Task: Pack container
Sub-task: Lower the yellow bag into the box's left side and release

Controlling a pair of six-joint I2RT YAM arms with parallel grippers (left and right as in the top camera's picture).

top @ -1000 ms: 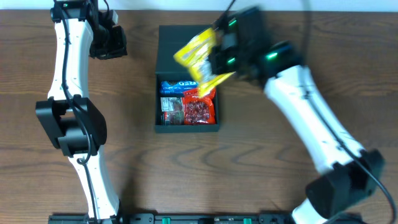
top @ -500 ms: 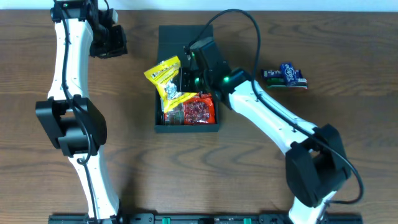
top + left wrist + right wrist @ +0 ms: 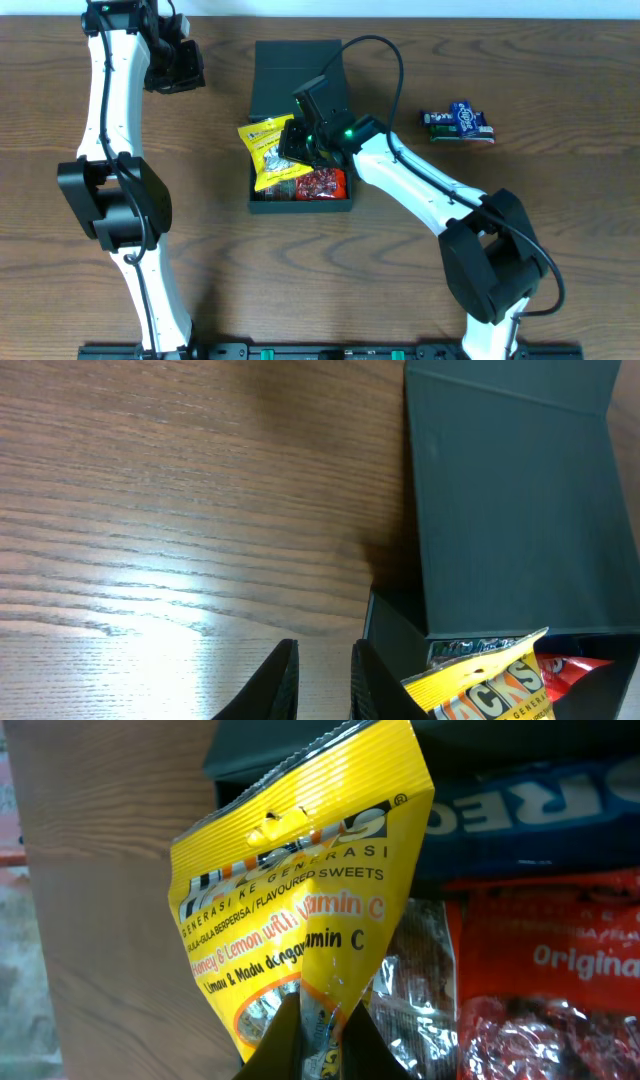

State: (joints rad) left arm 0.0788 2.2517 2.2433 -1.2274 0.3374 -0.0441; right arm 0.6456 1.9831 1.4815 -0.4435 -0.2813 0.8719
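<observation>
Overhead: I log the right gripper clenched on a yellow sweets packet, which hangs from it over the open container. The flap lid lies just beyond the gripper. The left gripper is well apart from the container.

Left wrist: jaws a narrow slit apart, nothing between them — the container is ahead and off to one side.

Right wrist: fingers pinch the packet's edge. Past the gripper, a red packet and a blue packet lie in the container.
</observation>
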